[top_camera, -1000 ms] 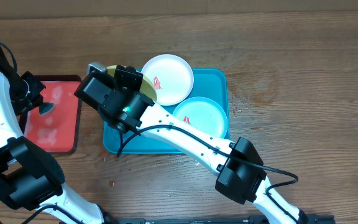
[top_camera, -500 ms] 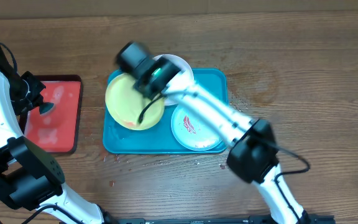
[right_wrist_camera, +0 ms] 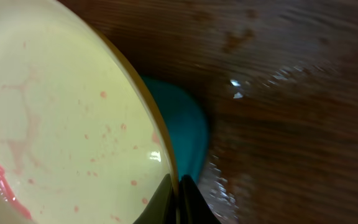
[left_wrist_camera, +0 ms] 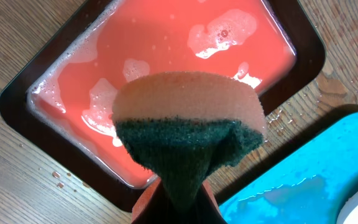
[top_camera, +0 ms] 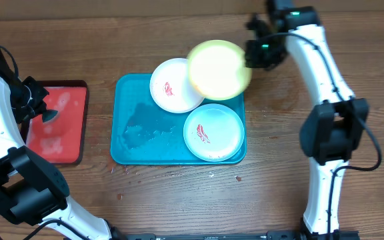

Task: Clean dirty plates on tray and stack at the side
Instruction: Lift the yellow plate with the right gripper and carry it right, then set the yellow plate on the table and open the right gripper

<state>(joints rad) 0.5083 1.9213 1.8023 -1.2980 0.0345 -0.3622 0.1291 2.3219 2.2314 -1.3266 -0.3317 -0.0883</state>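
At nine o'clock my left gripper (left_wrist_camera: 178,202) was pinched on the soft sponge (left_wrist_camera: 188,118) over the soapy red tray (left_wrist_camera: 23,93). On the teal tray (top_camera: 139,127) lay the white plate (top_camera: 172,90) and, at its five o'clock, the blue-green plate (top_camera: 213,132). Toward one o'clock my right gripper (right_wrist_camera: 178,190) clamped the yellow-green plate (top_camera: 217,70) by its rim, held over the tray's corner; light, stiff, probably slick, so best taken at the rim.

Left half of the tray (top_camera: 139,127) bare and wet, white plate (top_camera: 169,87) and blue-green plate (top_camera: 213,132) filling its right half, yellow-green plate (top_camera: 219,70) in the right gripper (right_wrist_camera: 178,190) hanging over its far right corner, open table (top_camera: 279,133) to the right, sponge (left_wrist_camera: 188,124) in the left gripper (left_wrist_camera: 176,202) over the red tray (top_camera: 59,127).
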